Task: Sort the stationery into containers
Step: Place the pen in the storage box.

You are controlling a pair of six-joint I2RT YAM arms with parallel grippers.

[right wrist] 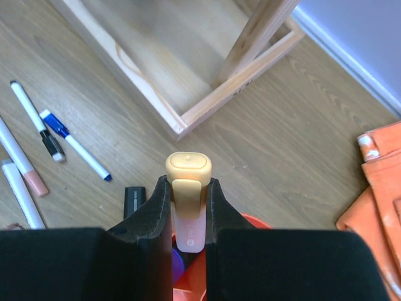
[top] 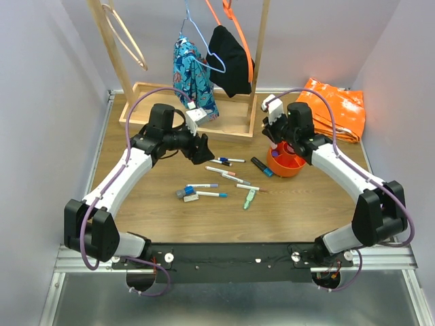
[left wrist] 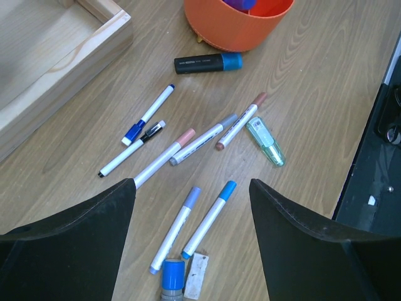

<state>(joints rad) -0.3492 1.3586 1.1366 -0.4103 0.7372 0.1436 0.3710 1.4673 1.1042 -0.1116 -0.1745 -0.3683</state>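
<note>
The orange cup (top: 285, 164) stands right of centre and shows at the top of the left wrist view (left wrist: 238, 25). My right gripper (top: 277, 142) is shut on a yellow-capped highlighter (right wrist: 188, 188) and holds it upright over the cup's rim (right wrist: 254, 221); a purple item lies inside. My left gripper (top: 202, 151) is open and empty above the scattered pens (top: 221, 178). Between its jaws (left wrist: 191, 188) lie two white pens (left wrist: 210, 216), a blue-capped stub (left wrist: 170, 276) and a white piece. A black highlighter (left wrist: 207, 63) and a mint-green piece (left wrist: 265, 141) lie near the cup.
The wooden rack base (top: 170, 109) sits at the back with posts and hanging clothes (top: 194, 75); its corner shows in the right wrist view (right wrist: 188, 119). An orange bag (top: 340, 109) lies back right. Grey walls close in both sides.
</note>
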